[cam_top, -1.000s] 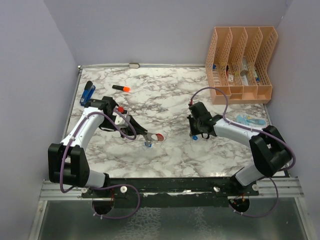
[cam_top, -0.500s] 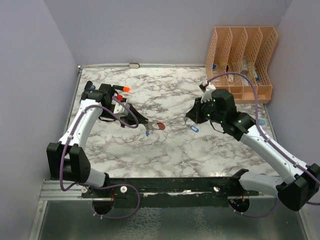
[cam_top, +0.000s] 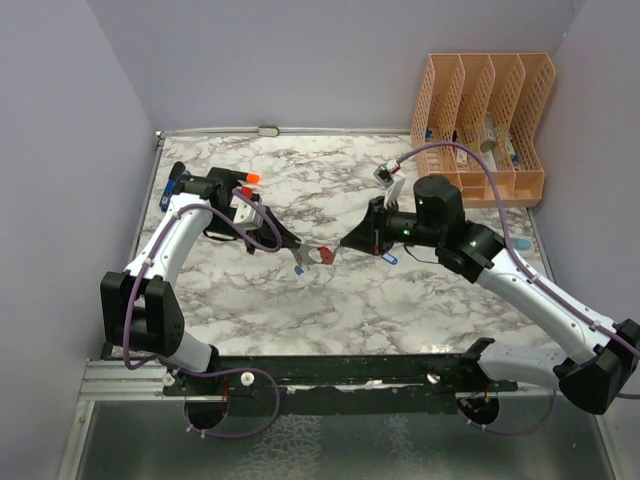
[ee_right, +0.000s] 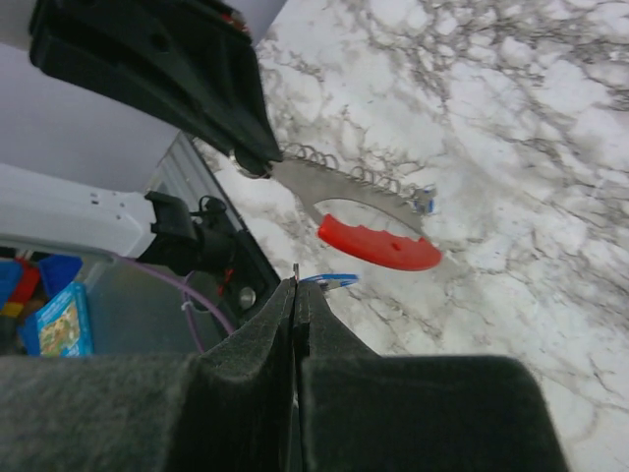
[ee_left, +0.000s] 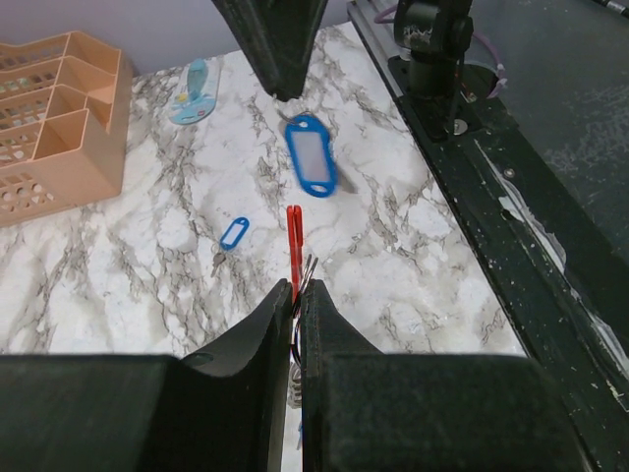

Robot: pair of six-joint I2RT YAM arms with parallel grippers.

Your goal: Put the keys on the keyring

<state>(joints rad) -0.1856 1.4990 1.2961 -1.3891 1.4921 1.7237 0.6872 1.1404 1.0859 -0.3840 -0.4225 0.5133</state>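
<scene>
**Meeting over the marble counter [cam_top: 420, 310]:** the left tool [ee_left: 298, 292] is clamped shut on the keyring [cam_top: 316, 256]. It grips the grey band end and apparently holds the ring off the surface, with the red loop [ee_right: 378, 246] pointing toward the other arm.

The right tool [cam_top: 346, 245] has its fingers pressed together and appears to pinch a blue-headed key [ee_left: 312, 157] by its metal end. The plastic head hangs just below the fingertips, close to the tip of the red loop but not on it.

The threading step looks to be in hand rather than done, as no key can be seen sitting on the red loop. A speck of blue shows at the far end of the grey band in the right wrist view. It is too small to tell whether it is a key already hung there.

A second key [cam_top: 388, 257] lies loose on the counter under the right arm. By this evidence the job is at an early to middle stage, with at least these two keys left to go onto the ring.
</scene>
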